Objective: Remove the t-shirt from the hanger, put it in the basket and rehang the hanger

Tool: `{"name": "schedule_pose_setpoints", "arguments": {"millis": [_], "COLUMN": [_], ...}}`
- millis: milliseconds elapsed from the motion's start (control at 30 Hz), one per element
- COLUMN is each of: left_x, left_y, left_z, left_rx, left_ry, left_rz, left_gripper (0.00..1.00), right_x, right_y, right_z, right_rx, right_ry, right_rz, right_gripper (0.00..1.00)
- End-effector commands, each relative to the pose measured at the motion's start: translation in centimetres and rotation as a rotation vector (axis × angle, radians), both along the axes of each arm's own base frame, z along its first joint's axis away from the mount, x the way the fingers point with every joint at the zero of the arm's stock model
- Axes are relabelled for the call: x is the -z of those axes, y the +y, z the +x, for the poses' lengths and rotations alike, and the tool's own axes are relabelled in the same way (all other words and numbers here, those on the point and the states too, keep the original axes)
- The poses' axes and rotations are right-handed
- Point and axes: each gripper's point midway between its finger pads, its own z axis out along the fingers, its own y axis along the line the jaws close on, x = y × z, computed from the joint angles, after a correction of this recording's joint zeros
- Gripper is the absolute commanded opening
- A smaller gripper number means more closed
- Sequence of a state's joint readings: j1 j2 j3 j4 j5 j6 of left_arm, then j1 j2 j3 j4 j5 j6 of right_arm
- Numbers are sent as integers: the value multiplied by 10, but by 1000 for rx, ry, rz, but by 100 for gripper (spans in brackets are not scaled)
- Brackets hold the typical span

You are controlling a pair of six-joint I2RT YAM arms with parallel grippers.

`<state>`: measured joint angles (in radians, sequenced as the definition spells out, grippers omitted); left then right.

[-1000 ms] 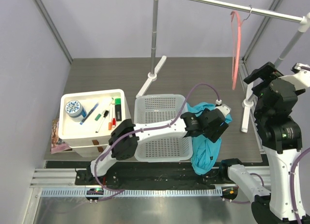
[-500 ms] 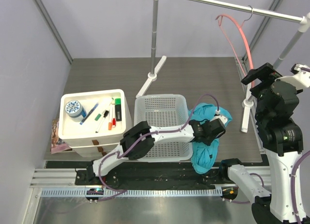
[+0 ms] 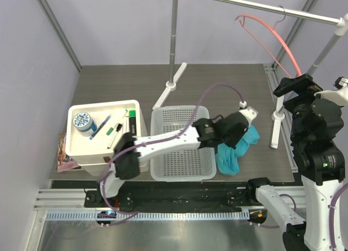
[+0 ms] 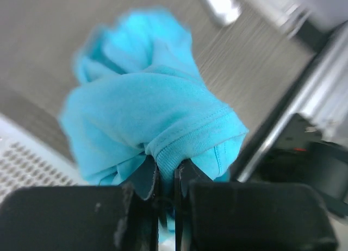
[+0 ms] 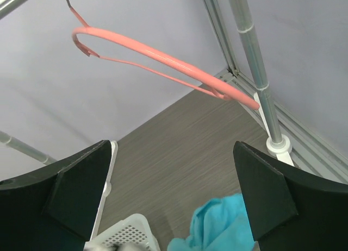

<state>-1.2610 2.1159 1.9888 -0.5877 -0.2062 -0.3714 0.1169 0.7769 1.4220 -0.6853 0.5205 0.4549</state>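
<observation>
The turquoise t-shirt (image 3: 232, 156) is off the hanger, bunched up just right of the white basket (image 3: 179, 148). My left gripper (image 3: 242, 136) is shut on a ribbed fold of the t-shirt (image 4: 157, 110). In the left wrist view the cloth is pinched between the fingers (image 4: 142, 181) of the left gripper (image 4: 167, 174). The bare salmon-pink hanger (image 3: 272, 32) hangs from the grey rail (image 3: 244, 5) by its wire hook. My right gripper (image 3: 296, 87) is open below it. In the right wrist view the right gripper (image 5: 171, 164) holds nothing, with the hanger (image 5: 168, 61) above it and the t-shirt (image 5: 223, 229) below.
A white bin (image 3: 76, 145) holding pens and a round tin stands left of the basket. The rail's upright posts stand on white feet at the back middle (image 3: 173, 71) and at the right (image 3: 276, 129). Grey walls close in both sides.
The left gripper has shut on the t-shirt, and the cloth has gathered from a long drape into a short bunch. The bare hanger has swung round on the rail. The right arm shifted slightly.
</observation>
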Motion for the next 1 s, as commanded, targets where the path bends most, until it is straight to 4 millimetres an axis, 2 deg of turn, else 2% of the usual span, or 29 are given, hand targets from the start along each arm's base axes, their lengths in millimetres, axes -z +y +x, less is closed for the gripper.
{"name": "schedule_pose_setpoints", "arguments": {"millis": [0,33,67,133,167,233,267,400,433,500,533,600,633,700,733,900,967], "left_x": [-149,-162,-184,-208,-228,-243,-257,-269,-258,-256,-236,-227,-201,-183,-164,-122,-97], "left_y": [35,42,53,66,80,96,113,150,155,169,172,181,184,189,196,215,220], "left_z": [-3,-4,-7,-10,-12,-11,-12,-11,-10,-11,-10,-11,-8,-5,-2,7,12], "left_rx": [1,0,2,-3,-9,-38,-52,-112,-121,-154,-162,-192,-207,-251,-275,-366,-396], "left_ry": [-148,-161,-184,-213,-232,-264,-290,-332,-329,-322,-308,-290,-271,-237,-219,-190,-160], "left_rz": [-287,-313,-363,-407,-438,-449,-459,-444,-419,-420,-382,-393,-351,-356,-331,-292,-234], "left_gripper": [0,0,0,0,0,0,0,0,0,0,0,0,0,0,0,0,0], "right_x": [-25,-25,-24,-23,-24,-25,-25,-25,-26,-29,-30,-33,-34,-38,-41,-54,-60], "right_y": [3,4,4,8,9,13,14,27,31,36,42,46,49,52,54,57,63], "right_z": [-5,-6,-5,-4,-3,-3,-3,1,1,2,2,1,0,-3,-5,-15,-19], "right_rx": [-16,-20,-23,-42,-48,-68,-77,-146,-168,-200,-235,-262,-278,-300,-309,-337,-376], "right_ry": [-107,-110,-111,-117,-119,-125,-125,-127,-129,-138,-139,-143,-143,-151,-158,-185,-201], "right_rz": [30,31,34,42,46,54,56,62,60,56,48,39,34,30,28,17,13], "right_gripper": [100,100,100,100,100,100,100,100,100,100,100,100,100,100,100,100,100]}}
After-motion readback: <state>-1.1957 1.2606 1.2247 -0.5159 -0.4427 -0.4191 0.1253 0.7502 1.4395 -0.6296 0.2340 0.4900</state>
